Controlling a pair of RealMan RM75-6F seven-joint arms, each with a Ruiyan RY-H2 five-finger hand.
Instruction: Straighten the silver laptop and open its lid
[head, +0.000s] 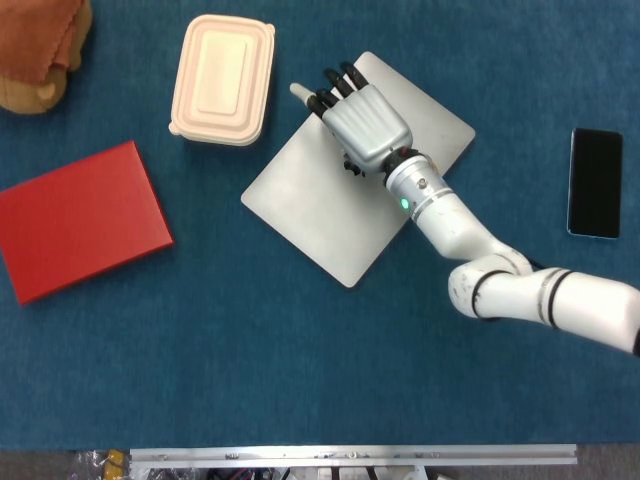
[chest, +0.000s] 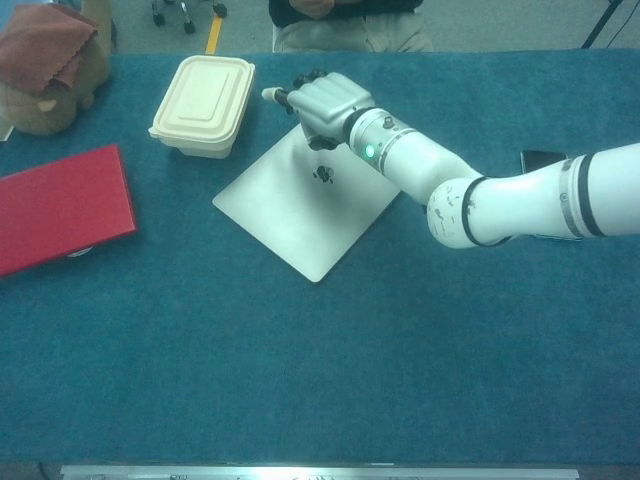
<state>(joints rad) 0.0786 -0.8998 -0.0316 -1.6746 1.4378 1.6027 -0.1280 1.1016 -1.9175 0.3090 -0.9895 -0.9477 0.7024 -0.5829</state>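
Neither step is done: flat silver laptop (head: 340, 180) lies skewed, lid closed; right hand (head: 362, 125), fingers curled, holds nothing.

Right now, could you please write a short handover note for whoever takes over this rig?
Right hand: over the laptop's far-left edge, fingers curled at the rim, holding nothing that shows.
Left hand: not in view.
Laptop: flat on the table, closed, askew, one edge toward the lunchbox.
Done: nothing yet.
Left: square the laptop, then lift the lid.
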